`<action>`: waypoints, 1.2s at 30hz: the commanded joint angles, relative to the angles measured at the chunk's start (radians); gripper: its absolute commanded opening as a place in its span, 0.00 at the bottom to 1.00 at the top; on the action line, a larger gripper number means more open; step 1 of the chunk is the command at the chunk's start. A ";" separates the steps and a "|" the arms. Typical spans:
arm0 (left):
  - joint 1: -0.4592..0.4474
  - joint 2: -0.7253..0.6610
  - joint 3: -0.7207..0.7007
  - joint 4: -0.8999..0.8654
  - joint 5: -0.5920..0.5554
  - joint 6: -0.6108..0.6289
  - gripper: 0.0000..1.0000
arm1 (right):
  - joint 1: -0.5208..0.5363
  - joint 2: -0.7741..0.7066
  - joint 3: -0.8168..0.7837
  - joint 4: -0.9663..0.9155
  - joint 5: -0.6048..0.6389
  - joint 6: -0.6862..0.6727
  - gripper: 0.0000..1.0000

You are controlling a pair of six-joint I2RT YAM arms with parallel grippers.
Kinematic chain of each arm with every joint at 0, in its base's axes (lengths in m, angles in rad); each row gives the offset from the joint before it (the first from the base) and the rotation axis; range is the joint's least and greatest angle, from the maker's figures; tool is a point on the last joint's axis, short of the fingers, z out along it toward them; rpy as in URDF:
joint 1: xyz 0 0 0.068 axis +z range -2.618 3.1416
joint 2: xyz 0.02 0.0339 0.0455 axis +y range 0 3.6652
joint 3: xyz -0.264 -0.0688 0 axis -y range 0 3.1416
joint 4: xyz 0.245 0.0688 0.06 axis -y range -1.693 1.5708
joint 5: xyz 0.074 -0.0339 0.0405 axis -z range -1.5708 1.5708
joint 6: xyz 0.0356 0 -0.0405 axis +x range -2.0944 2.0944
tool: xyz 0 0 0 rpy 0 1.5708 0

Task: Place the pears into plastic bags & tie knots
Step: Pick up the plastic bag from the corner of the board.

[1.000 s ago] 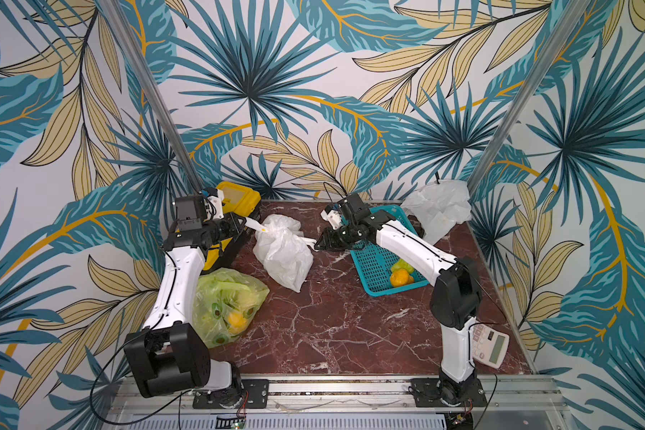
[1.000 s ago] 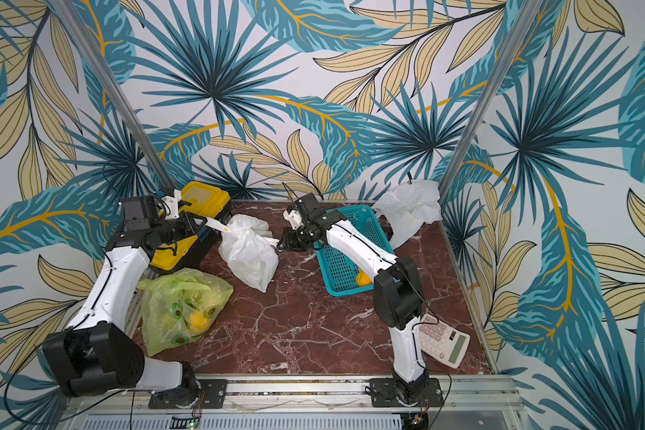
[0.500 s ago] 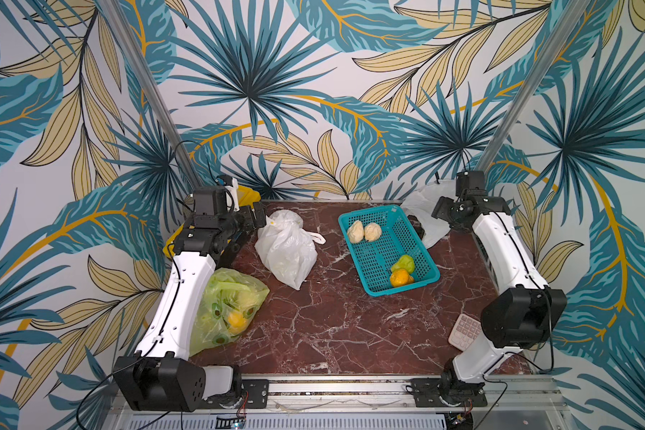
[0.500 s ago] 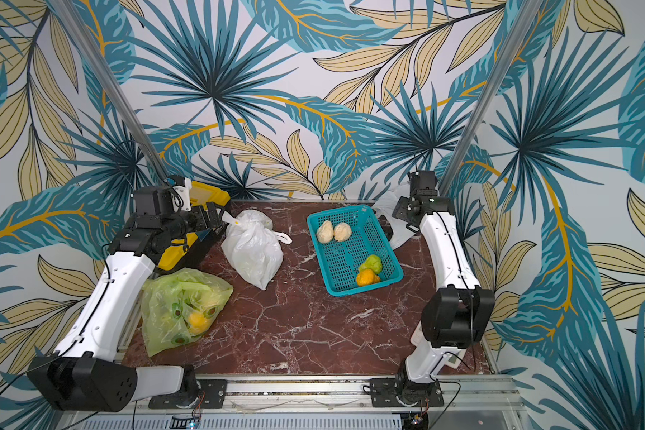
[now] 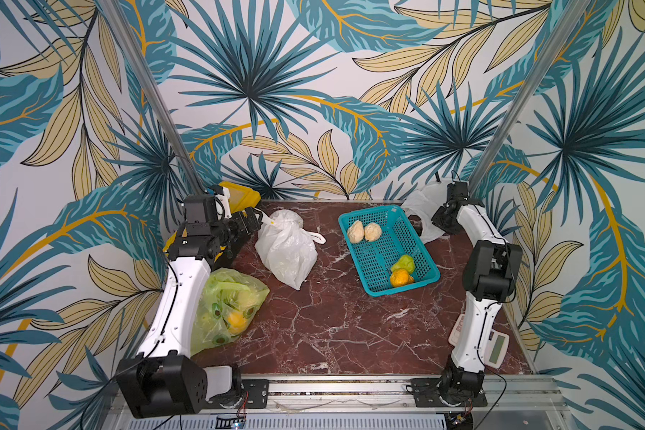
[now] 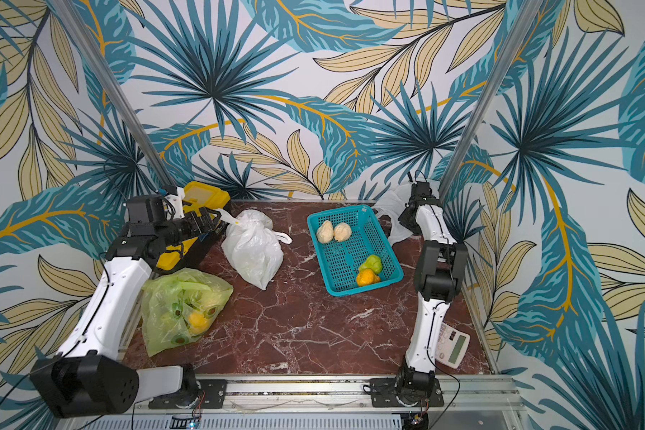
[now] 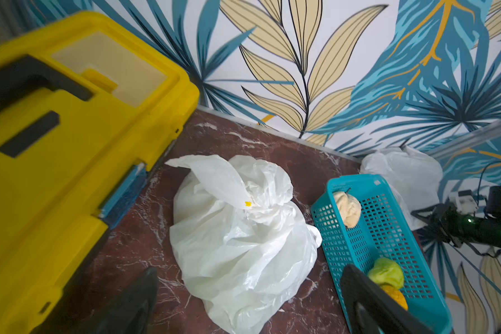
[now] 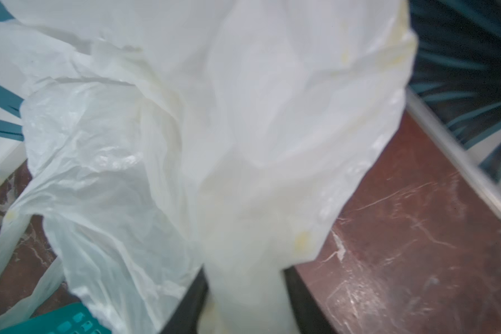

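Two cream pears (image 5: 364,231), a green pear (image 5: 402,263) and an orange pear (image 5: 400,278) lie in the teal basket (image 5: 369,212). A knotted white plastic bag (image 5: 287,249) stands at the back centre-left. My left gripper (image 5: 252,223) hovers open just left of it; in the left wrist view that bag (image 7: 237,231) lies ahead of the spread jaws (image 7: 249,306). A lime-green bag (image 5: 227,309) holding pears lies front left. My right gripper (image 5: 438,219) is in the back right corner, shut on a bunch of another white bag (image 8: 185,130) between its jaws (image 8: 245,303).
A yellow toolbox (image 5: 239,193) stands in the back left corner, close behind my left gripper. A calculator (image 5: 497,344) lies at the front right by the right arm's base. The patterned walls close in the table on three sides.
Both grippers let go of the knotted bag. My right arm swung from the table's middle to the back right corner and closed on the bag there. My left gripper opened wide.
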 commanded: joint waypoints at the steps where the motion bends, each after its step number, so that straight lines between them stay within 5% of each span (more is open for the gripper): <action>1: 0.008 -0.069 -0.033 0.107 -0.126 0.022 0.99 | -0.014 -0.116 -0.029 0.089 -0.108 0.014 0.09; 3: 0.044 -0.094 -0.065 0.179 0.051 0.014 0.99 | -0.014 -0.220 -0.083 0.135 -0.122 0.003 0.02; 6: 0.049 -0.099 -0.064 0.211 0.139 0.006 0.99 | -0.014 -0.370 -0.119 0.124 -0.119 -0.014 0.00; 9: 0.016 -0.104 -0.057 0.198 0.135 -0.004 0.88 | -0.013 -0.486 -0.139 0.085 -0.157 -0.017 0.00; 14: -0.151 -0.112 -0.075 0.179 0.056 0.013 0.85 | 0.022 -0.648 -0.245 0.099 -0.341 0.063 0.00; 19: -0.265 -0.083 -0.127 0.183 0.051 -0.038 0.85 | 0.139 -0.779 -0.400 0.201 -0.556 0.229 0.00; 24: -0.278 -0.064 -0.196 0.319 0.122 -0.132 0.86 | 0.278 -0.834 -0.497 0.421 -0.728 0.457 0.00; 31: -0.257 -0.158 -0.285 0.391 0.071 -0.231 0.99 | 0.418 -0.857 -0.650 0.895 -0.783 0.853 0.00; 36: -0.268 -0.161 -0.373 0.585 0.195 -0.363 0.99 | 0.494 -0.825 -0.718 1.124 -0.793 1.030 0.00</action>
